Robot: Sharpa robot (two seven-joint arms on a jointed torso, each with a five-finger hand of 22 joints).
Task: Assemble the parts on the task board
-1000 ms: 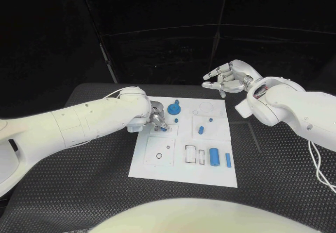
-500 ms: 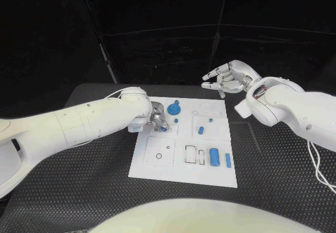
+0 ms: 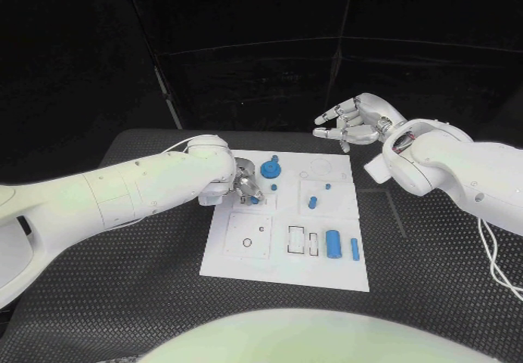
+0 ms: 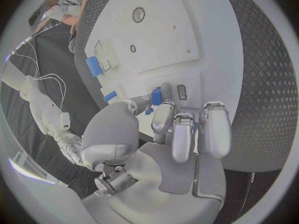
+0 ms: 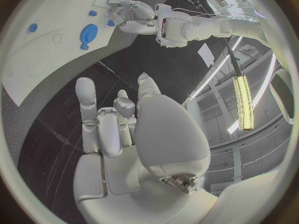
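Observation:
The white task board (image 3: 249,261) lies in the middle of the table. My left hand (image 3: 244,186) is down over its far-left part and pinches a small blue part (image 3: 254,200) between thumb and fingertip, at the board's surface; the left wrist view shows this part (image 4: 156,96) at the fingertips (image 4: 163,115). A round blue part (image 3: 271,167), a blue oblong (image 3: 313,202), a blue cylinder (image 3: 333,243) and a thin blue bar (image 3: 355,249) lie on the board. My right hand (image 3: 350,124) hangs above the table's far edge, fingers apart, holding nothing.
Rectangular slots (image 3: 296,240) sit beside the cylinder, and a square plate with a small hole (image 3: 249,243) is on the board's left. Black ribbed table mat (image 3: 120,295) surrounds the board. The right wrist view shows the round blue part (image 5: 87,35) and the left hand (image 5: 127,14).

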